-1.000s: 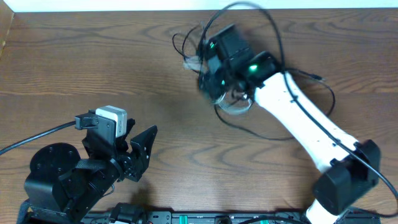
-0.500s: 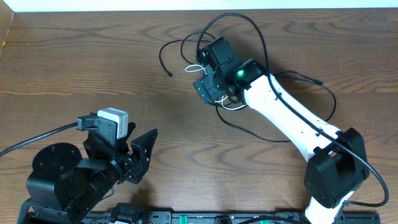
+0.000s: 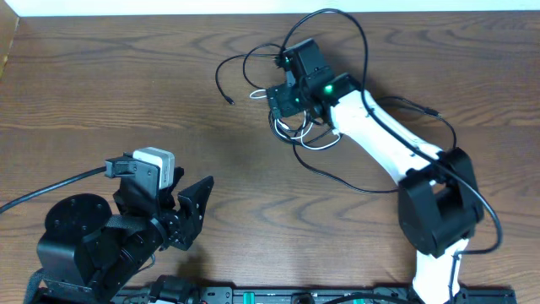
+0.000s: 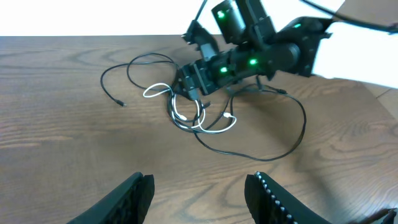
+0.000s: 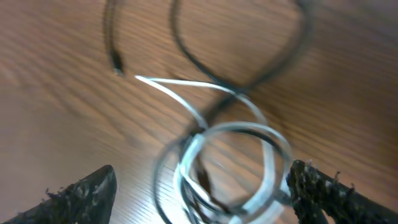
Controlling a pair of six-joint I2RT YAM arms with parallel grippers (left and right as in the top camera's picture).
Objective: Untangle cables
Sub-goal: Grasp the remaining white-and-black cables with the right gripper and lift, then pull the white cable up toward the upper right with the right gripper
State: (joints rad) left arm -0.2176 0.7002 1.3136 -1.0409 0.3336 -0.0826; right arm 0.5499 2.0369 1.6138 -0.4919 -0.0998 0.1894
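Cables (image 4: 186, 115) — knotted coil, unsorted. Right gripper (image 5: 199, 180): jaws spread over it, nothing pinched. Left gripper (image 4: 199, 183): spread, empty. Step: choosing a strand; next — probably pinch one.

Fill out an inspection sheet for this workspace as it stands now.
Surface: dark wood-grain table, no marks seen.
Job's things: cables, black strands and white loops tangled together at the far middle; one black plug end trails loose to the left.
Clutter: nothing seen.
Grippers: right gripper open, straddling the white loops, not pinching them; left gripper open, empty, hovering near its base.
Cables: thick black lead runs from the left arm off the left side.
Surroundings: white band along the far edge; black rail at the near edge.
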